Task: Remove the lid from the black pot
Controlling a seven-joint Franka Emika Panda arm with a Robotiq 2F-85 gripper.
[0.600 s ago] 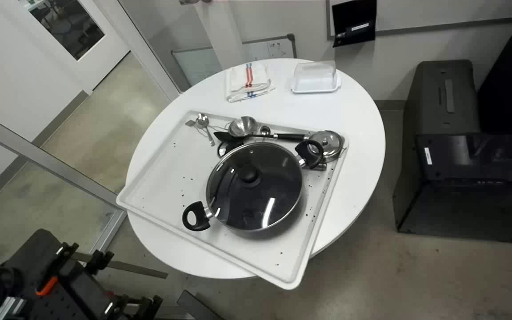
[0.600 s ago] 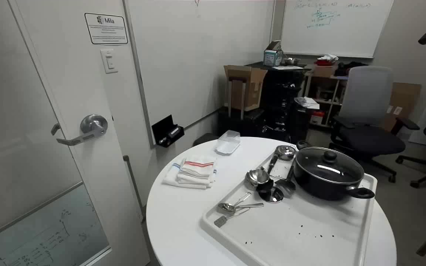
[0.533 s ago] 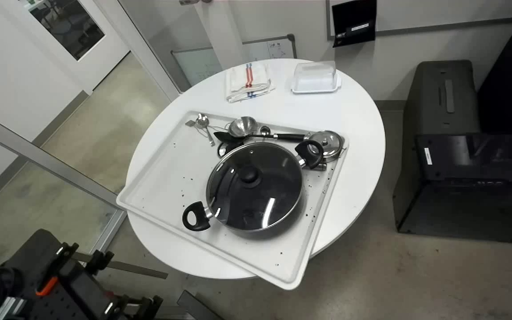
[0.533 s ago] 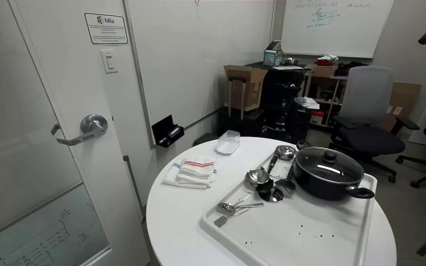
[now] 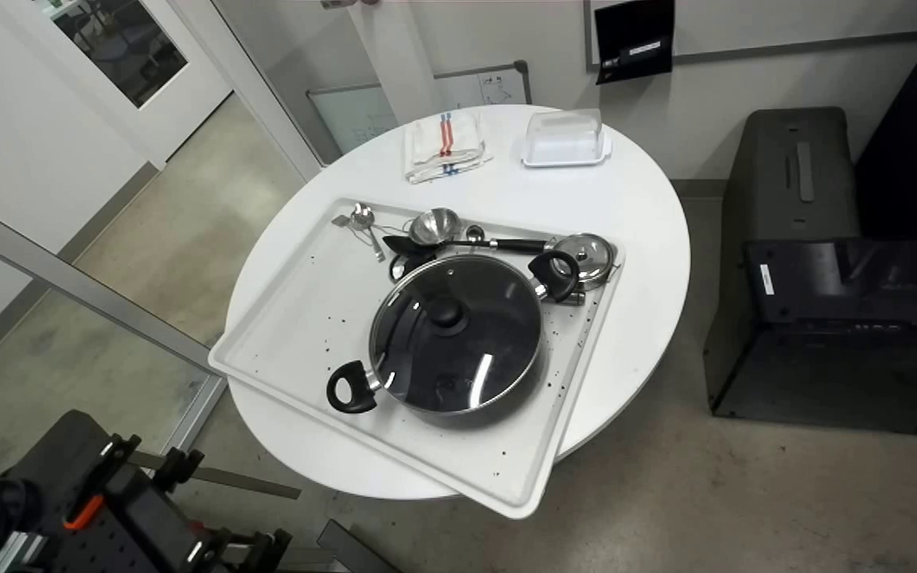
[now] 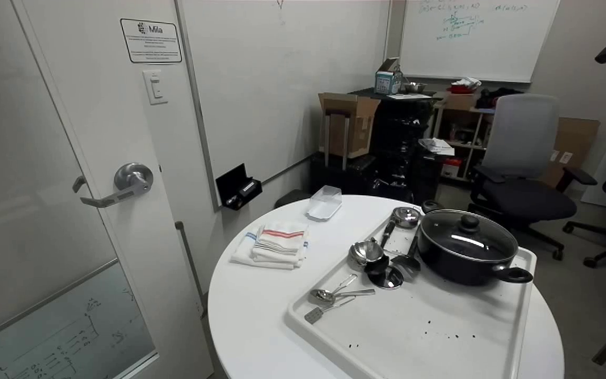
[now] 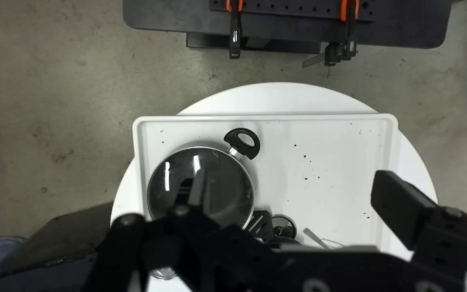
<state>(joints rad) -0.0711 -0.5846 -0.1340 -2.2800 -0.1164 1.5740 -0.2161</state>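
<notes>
The black pot [image 6: 450, 269] stands on a white tray, with a loop handle on each side. The glass lid [image 5: 490, 326] lies flat on it, silvery rim around and dark knob [image 5: 446, 312] in the middle. In an exterior view the lid [image 6: 440, 231] also sits level on the pot. In the wrist view the lid [image 7: 231, 190] is at lower left, partly covered by the left finger, which hides the knob. My gripper [image 7: 294, 194] is wide open and empty, above the tray; its left finger overlaps the lid in the picture. The exterior views do not show the gripper.
The tray [image 5: 291, 318] sits on a round white table [image 5: 649, 239]. Metal and black utensils [image 6: 382, 263] lie beside the pot. Folded towels [image 5: 444, 147] and a clear-covered white dish [image 5: 563, 139] stand at the table's back. A dark mounting plate with clamps [image 7: 234, 36] is near the table.
</notes>
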